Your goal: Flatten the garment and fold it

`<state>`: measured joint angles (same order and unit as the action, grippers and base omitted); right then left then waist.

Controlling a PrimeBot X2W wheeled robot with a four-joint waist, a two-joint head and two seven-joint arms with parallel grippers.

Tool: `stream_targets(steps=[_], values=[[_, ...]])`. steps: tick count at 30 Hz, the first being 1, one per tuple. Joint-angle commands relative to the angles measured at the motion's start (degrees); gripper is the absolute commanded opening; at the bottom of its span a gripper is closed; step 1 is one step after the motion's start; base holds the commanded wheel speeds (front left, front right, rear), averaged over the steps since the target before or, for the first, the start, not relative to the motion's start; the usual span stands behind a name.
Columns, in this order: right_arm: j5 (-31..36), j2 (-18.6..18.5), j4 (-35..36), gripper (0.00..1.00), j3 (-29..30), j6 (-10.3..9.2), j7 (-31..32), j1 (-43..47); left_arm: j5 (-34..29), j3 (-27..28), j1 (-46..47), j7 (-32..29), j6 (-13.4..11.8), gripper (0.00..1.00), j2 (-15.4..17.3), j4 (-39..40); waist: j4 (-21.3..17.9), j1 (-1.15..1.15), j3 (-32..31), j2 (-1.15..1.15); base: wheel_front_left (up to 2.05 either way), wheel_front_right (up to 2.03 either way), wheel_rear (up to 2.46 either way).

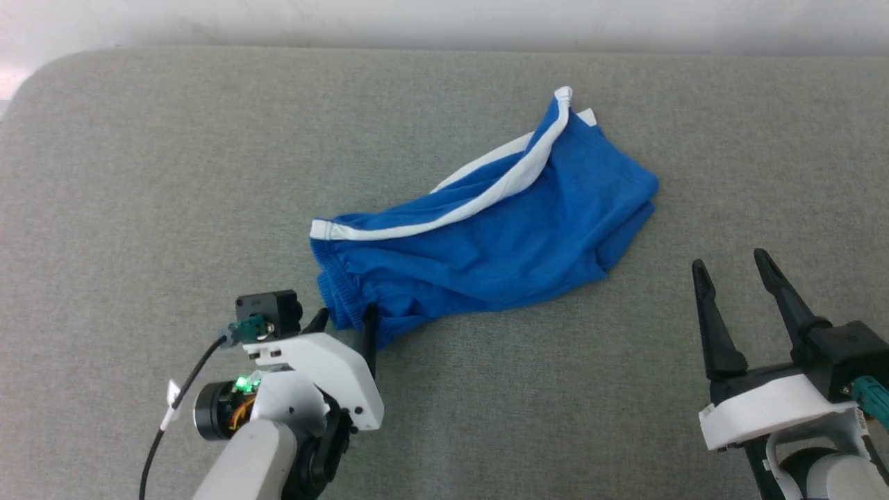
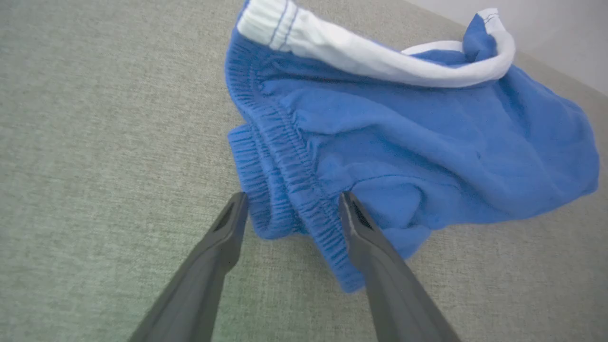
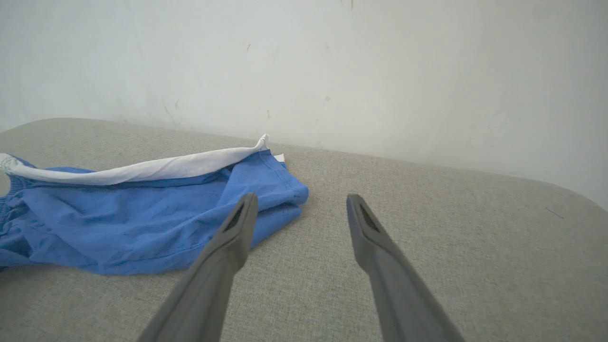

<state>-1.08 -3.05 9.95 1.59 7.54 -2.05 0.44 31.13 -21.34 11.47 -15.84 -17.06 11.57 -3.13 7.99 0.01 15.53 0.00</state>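
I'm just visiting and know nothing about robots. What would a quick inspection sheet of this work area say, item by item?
Surface: grey fabric-covered top with a rounded corner.
Job's things: blue shorts with white bands, crumpled in a heap, not yet flattened or folded.
Clutter: nothing seen.
Grippers: left gripper open, fingers either side of the gathered waistband; right gripper open, off to the side, not touching the shorts.
Cables: black cable hanging from the left wrist.
Surroundings: pale wall behind the surface.
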Motion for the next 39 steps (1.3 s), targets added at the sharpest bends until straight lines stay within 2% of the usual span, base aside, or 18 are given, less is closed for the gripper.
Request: stream_targets(steps=[1, 10, 12, 13, 19, 26, 34, 39], values=[[-0.28, 0.17, -0.15, 1.0, -0.2, -0.05, 0.0, -0.83, -0.61, 0.09, 1.37, -0.53, -0.95, 1.0, 0.41, -0.92, -0.52, -0.01, 0.78, 0.0, 0.0, 0.0, 0.0], [-0.21, 0.17, -0.49, 1.0, -0.99, -0.05, 0.11, -2.23, 2.98, 0.91, 0.86, -5.48, -2.31, 1.0, -0.85, -3.65, -0.87, -0.01, 2.56, 0.0, 0.0, 0.0, 0.0], [0.1, 0.17, -0.63, 1.0, -1.44, -0.05, 0.33, -2.81, 4.29, 1.09, 0.6, -6.1, -1.85, 0.18, -1.37, -3.92, -0.83, -0.01, 2.83, 0.0, 0.0, 0.0, 0.0], [0.33, 0.17, -0.68, 1.0, -1.71, -0.05, 0.52, -3.15, 4.78, 1.12, 0.55, -6.15, -1.51, 0.0, -1.57, -3.98, -0.75, -0.01, 2.9, 0.0, 0.0, 0.0, 0.0], [1.58, -0.09, -0.58, 1.0, -3.66, -0.05, 2.63, -6.5, 6.52, 1.65, 0.71, -4.2, 0.37, 0.0, -2.64, -3.72, 0.39, -0.01, 2.57, 0.0, 0.0, 0.0, 0.0], [-2.42, -3.27, -1.71, 1.0, -2.29, -0.05, 12.61, -15.14, 6.52, 0.99, 1.23, -2.2, 1.81, 0.0, -3.24, -3.04, 1.97, -0.01, 3.15, 0.0, 0.0, 0.0, 0.0], [-4.44, -5.94, -10.52, 1.0, -1.23, -0.05, 27.61, -25.38, 6.73, 0.13, 3.21, -1.03, 2.69, 0.0, -4.52, -3.81, 3.69, -0.01, 5.59, 0.0, 0.0, 0.0, 0.0], [-3.61, -5.73, -16.6, 1.0, -0.69, -0.05, 32.45, -28.01, 6.8, -0.59, 4.43, -0.36, 3.3, 0.0, -5.2, -4.75, 4.81, -0.01, 6.73, 0.0, 0.0, 0.0, 0.0]])
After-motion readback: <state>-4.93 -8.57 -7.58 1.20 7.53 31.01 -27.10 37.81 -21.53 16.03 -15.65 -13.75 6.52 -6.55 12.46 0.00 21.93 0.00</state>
